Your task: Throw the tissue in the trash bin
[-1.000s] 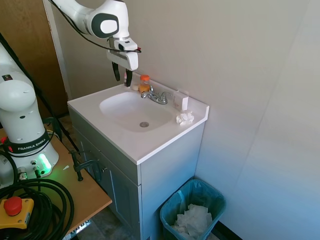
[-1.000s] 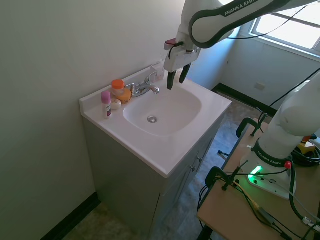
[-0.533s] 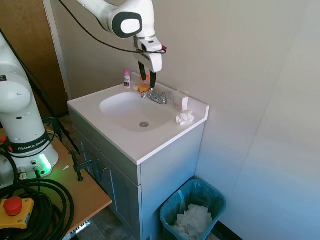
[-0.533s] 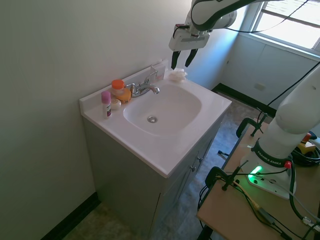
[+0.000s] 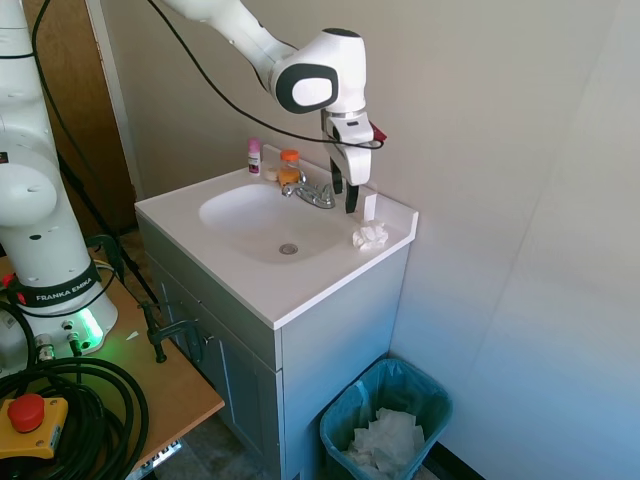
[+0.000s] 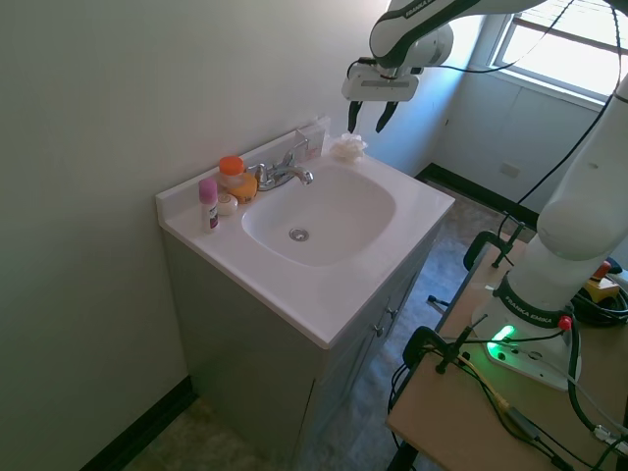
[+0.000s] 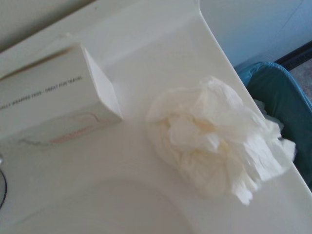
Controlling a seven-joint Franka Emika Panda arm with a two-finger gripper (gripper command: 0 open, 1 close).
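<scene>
While the jaws (image 5: 344, 197) hang spread apart and empty above the back corner of the counter (image 5: 300, 290), the tissue (image 5: 370, 235) lies on the counter just below them, beside a small white box (image 7: 53, 97) (print on its side). The trash bin (image 5: 385, 418) stands on the floor far below the jaws, by the vanity.
</scene>
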